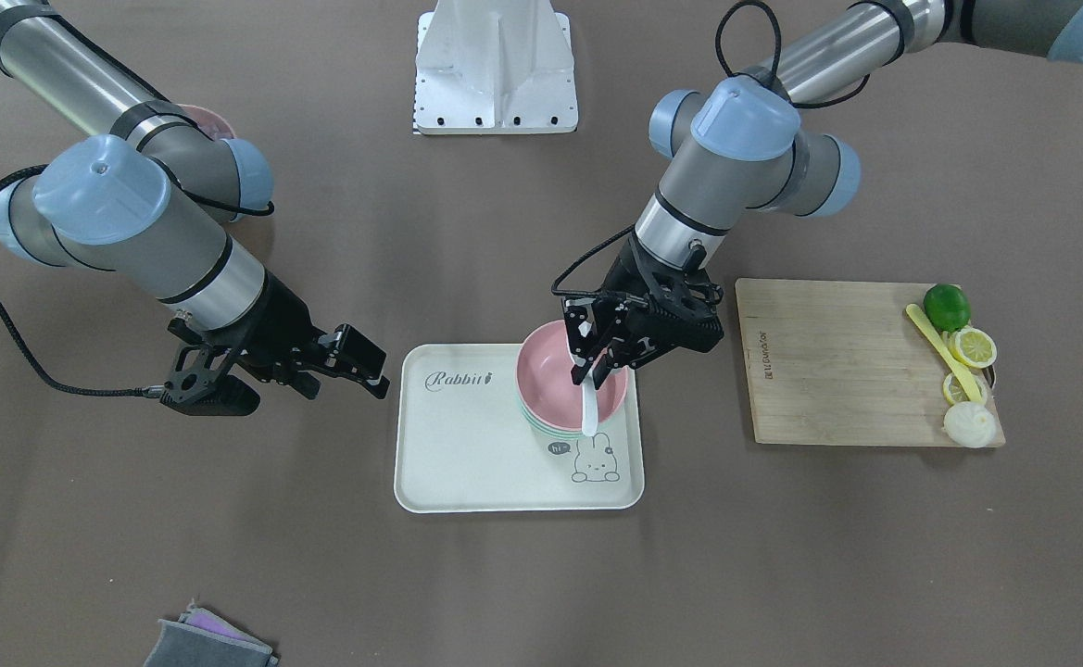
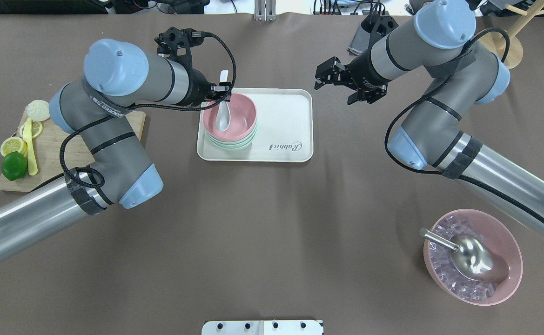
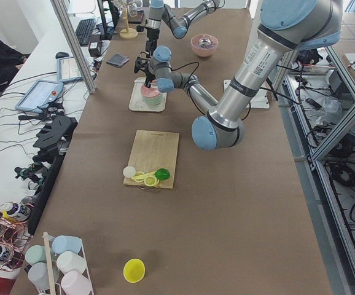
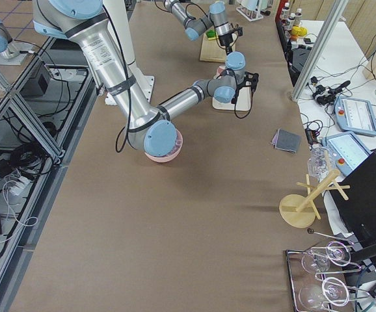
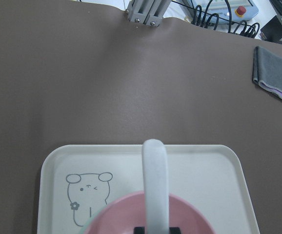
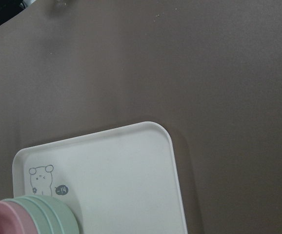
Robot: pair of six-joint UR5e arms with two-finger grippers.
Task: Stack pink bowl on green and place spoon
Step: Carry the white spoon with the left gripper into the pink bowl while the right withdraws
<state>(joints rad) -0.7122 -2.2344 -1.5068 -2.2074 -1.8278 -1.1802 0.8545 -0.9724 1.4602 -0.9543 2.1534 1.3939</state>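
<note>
Spoon (image 2: 222,119) apparently pinched in left pincer (image 1: 589,372), scoop inside pink bowl (image 1: 546,375); right pincer (image 2: 333,89) spread.

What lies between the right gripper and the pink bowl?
Only bare white tray and a strip of table separate right gripper from pink bowl, per the overhead view.

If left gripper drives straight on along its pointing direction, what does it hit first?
Likely the pink bowl: the left gripper, shut on the spoon, points down into it; the scoop would touch its floor first. Depth unclear.
</note>
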